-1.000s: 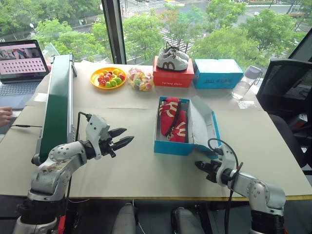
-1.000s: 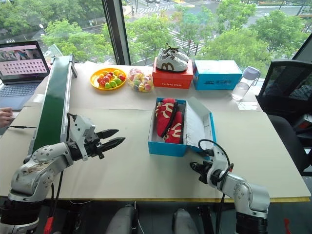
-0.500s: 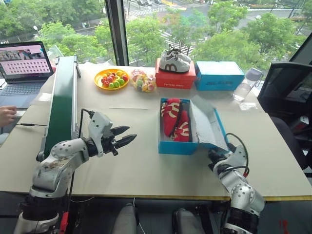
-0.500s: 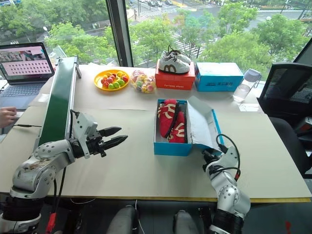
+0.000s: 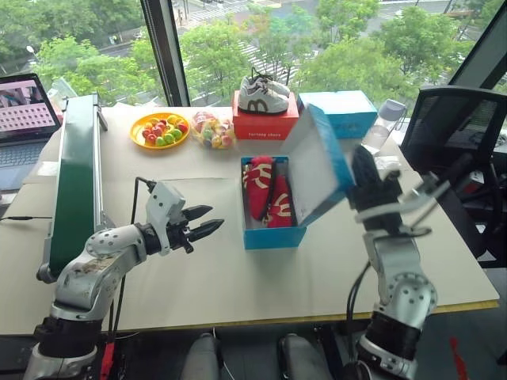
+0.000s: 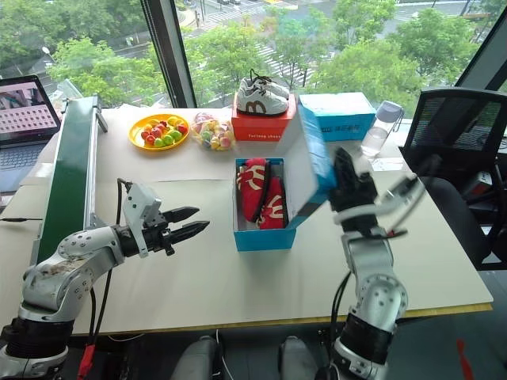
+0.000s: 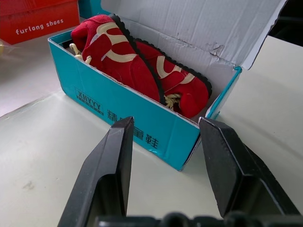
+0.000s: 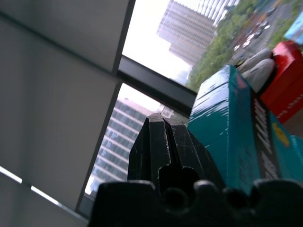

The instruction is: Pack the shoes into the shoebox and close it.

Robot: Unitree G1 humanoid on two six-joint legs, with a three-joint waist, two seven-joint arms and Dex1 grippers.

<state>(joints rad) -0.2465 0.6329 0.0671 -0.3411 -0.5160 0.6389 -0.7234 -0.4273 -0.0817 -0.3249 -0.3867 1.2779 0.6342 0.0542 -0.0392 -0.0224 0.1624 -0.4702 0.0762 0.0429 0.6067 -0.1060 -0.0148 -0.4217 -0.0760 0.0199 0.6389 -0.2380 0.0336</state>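
The bright blue shoebox (image 5: pixel 273 235) stands mid-table with both red shoes (image 5: pixel 265 190) lying inside it. Its hinged lid (image 5: pixel 317 168) is raised and tilts over the box, pale inside facing the shoes. My right gripper (image 5: pixel 362 165) is shut, points upward and rests against the lid's blue outer face (image 8: pixel 227 123). My left gripper (image 5: pixel 215 218) hovers open to the left of the box, pointing at its front corner and holding nothing. In the left wrist view, the box wall (image 7: pixel 118 109) and the shoes (image 7: pixel 128 61) lie just beyond the fingers (image 7: pixel 118 142).
At the back stand a red box with white sneakers (image 5: pixel 265 125), a blue lettered box (image 5: pixel 341 111), a yellow fruit plate (image 5: pixel 158 129) and a sweets bag (image 5: pixel 210 131). A green conveyor (image 5: pixel 71 182) and laptop (image 5: pixel 28 103) are left; a bottle (image 5: pixel 384 119) and chair (image 5: pixel 451 127) right.
My right arm has swung up from the table's front edge, and the lid has gone from lying open on the right to standing tilted over the box. The left gripper has stayed put.
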